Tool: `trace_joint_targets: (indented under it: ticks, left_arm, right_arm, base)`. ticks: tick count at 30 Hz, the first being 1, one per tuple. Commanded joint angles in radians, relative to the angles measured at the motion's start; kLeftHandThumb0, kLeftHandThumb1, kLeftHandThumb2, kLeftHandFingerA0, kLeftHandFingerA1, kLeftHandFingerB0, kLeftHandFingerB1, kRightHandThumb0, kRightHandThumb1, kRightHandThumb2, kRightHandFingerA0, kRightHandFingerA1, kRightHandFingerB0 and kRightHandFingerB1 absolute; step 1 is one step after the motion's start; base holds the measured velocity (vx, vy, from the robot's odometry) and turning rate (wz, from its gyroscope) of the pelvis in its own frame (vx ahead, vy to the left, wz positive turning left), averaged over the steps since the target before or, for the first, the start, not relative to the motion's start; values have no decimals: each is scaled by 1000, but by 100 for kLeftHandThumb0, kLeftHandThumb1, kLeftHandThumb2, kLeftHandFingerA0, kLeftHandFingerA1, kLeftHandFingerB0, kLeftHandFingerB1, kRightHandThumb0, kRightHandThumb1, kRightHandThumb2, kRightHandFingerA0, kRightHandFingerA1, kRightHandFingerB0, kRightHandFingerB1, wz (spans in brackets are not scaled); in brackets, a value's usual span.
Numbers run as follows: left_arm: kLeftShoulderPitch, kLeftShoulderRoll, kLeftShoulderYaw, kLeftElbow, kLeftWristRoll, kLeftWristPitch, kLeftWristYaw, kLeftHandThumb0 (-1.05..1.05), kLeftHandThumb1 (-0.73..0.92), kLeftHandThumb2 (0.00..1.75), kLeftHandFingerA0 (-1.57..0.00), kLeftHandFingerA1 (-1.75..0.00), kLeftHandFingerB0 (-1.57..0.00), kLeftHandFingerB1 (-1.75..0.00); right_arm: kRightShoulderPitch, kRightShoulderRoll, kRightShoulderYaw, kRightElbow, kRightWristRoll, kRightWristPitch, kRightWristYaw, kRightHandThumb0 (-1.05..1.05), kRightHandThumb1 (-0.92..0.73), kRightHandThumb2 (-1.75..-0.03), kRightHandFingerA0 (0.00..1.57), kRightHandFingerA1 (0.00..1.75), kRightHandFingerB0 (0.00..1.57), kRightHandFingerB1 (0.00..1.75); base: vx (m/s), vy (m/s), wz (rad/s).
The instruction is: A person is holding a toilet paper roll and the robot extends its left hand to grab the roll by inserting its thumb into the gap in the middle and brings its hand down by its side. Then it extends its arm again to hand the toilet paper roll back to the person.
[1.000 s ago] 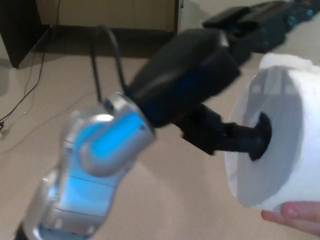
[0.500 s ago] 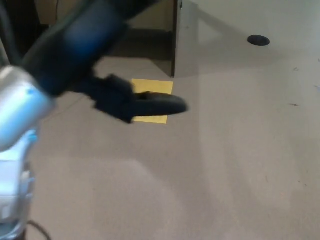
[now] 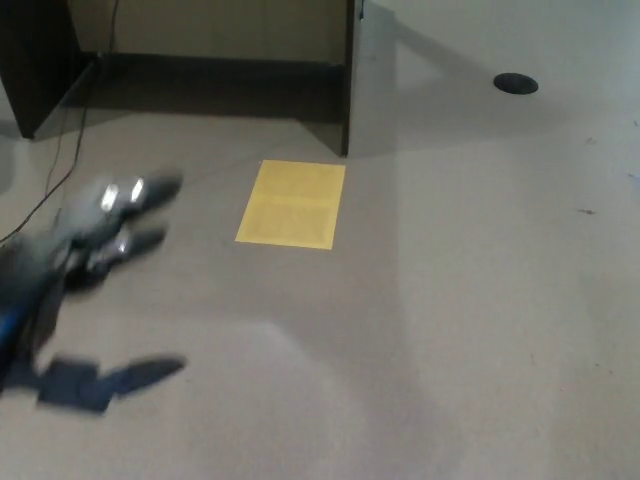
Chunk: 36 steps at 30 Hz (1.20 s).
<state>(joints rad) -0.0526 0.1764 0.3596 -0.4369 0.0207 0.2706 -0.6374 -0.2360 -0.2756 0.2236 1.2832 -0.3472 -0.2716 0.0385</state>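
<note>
Although the task turns on a toilet paper roll, no roll appears anywhere in the frame, so I cannot state which way it lies from my hand or how its hollow axis is oriented. No person's hand shows either.

My left hand (image 3: 85, 300) sits at the lower left of the frame, heavily blurred. Two fingers (image 3: 135, 195) point toward the right at mid-left, and the thumb (image 3: 140, 373) points right lower down, with a wide gap between them. Nothing is visible in that gap or on the thumb, so the hand reads as spread apart and empty. My right hand is out of frame, which leaves the left as the only hand available to judge from.

Judgement: with the roll absent from view, the next reach cannot be aimed from this picture; the roll must first be found.

Surface: a plain beige carpet (image 3: 450, 300) fills most of the frame. A yellow sheet (image 3: 291, 204) lies flat at upper centre, well apart from my hand. A dark cabinet (image 3: 215, 45) stands along the top edge, a thin cable (image 3: 62, 165) trails at upper left, and a small dark disc (image 3: 516, 83) sits at upper right.
</note>
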Motion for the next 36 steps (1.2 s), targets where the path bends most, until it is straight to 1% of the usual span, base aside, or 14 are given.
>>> trace_joint_targets:
  ticks: [1, 5, 7, 8, 12, 13, 20, 21, 23, 25, 26, 28, 29, 36]
  left_arm:
    - [355, -5, 81, 792, 118, -614, 314, -18, 32, 86, -11, -52, -9, -49]
    - [383, 38, 24, 951, 177, -638, 406, -18, 34, 86, -8, -51, -7, -48]
    - [380, 71, -31, 1021, 244, -662, 500, -17, 32, 86, -12, -51, -12, -50]
    - [369, 90, -52, 1048, 268, -659, 533, -32, 45, 54, -30, -33, -28, -31]
    - [327, 108, -58, 1124, 249, -659, 542, -32, 43, 58, -28, -37, -27, -34]
    - [316, 110, -55, 1144, 235, -658, 534, -16, 32, 86, -14, -52, -13, -50]
    - [322, 131, -54, 1236, 189, -698, 513, -16, 32, 86, -14, -52, -12, -50]
    - [320, 135, -61, 1244, 195, -700, 524, -31, 42, 58, -28, -37, -25, -33]
    - [306, 139, -64, 1254, 188, -706, 528, -29, 42, 58, -28, -37, -25, -33]
    - [312, 145, -70, 1272, 187, -728, 534, -29, 42, 58, -28, -37, -25, -33]
    - [323, 150, -73, 1284, 184, -737, 528, -14, 34, 87, -13, -52, -12, -50]
    - [321, 157, -78, 1297, 177, -750, 523, -15, 35, 87, -13, -52, -12, -50]
    - [317, 157, -83, 1298, 181, -758, 534, -28, 43, 58, -27, -36, -26, -33]
    - [294, 171, -116, 1336, 186, -791, 574, -30, 42, 58, -30, -37, -27, -33]
  right_arm:
    - [30, -56, -27, 0, 17, -16, -13, -39, -66, -60, 77, 62, 61, 44]
    - [36, -60, -30, 3, 18, -27, -13, -38, -65, -60, 77, 62, 61, 45]
    - [30, -60, -33, 5, 20, -16, -11, -37, -66, -60, 76, 61, 62, 44]
    - [24, -57, -32, 6, 19, -13, -13, -37, -66, -60, 77, 63, 62, 44]
    - [9, -52, -29, 3, 14, -4, -16, -38, -66, -60, 76, 59, 60, 44]
    - [2, -50, -28, 2, 13, 1, -16, -39, -66, -60, 77, 61, 60, 44]
    - [13, -43, -22, 9, 6, -8, -16, -39, -66, -60, 77, 59, 58, 44]
    - [14, -43, -26, 9, 11, -9, -14, -39, -65, -60, 76, 59, 58, 44]
    - [-2, -39, -26, 8, 9, 0, -21, -38, -66, -60, 79, 62, 59, 44]
    - [8, -37, -24, 7, 7, 0, -27, -38, -66, -60, 83, 64, 60, 43]
    - [28, -38, -21, 6, 4, -18, -31, -39, -66, -60, 78, 61, 59, 44]
    - [32, -34, -23, 5, 5, -23, -42, -38, -66, -60, 76, 57, 60, 44]
    - [29, -36, -26, 4, 7, -28, -44, -38, -65, -60, 77, 57, 61, 45]
    - [19, -38, -33, 6, 12, -19, -46, -38, -66, -60, 80, 59, 60, 44]
  base:
    - [0, 0, 0]
    - [0, 0, 0]
    - [0, 0, 0]
    - [0, 0, 0]
    - [0, 0, 0]
    - [0, 0, 0]
    - [0, 0, 0]
    - [0, 0, 0]
    - [0, 0, 0]
    - [0, 0, 0]
    - [0, 0, 0]
    - [0, 0, 0]
    - [0, 0, 0]
    - [0, 0, 0]
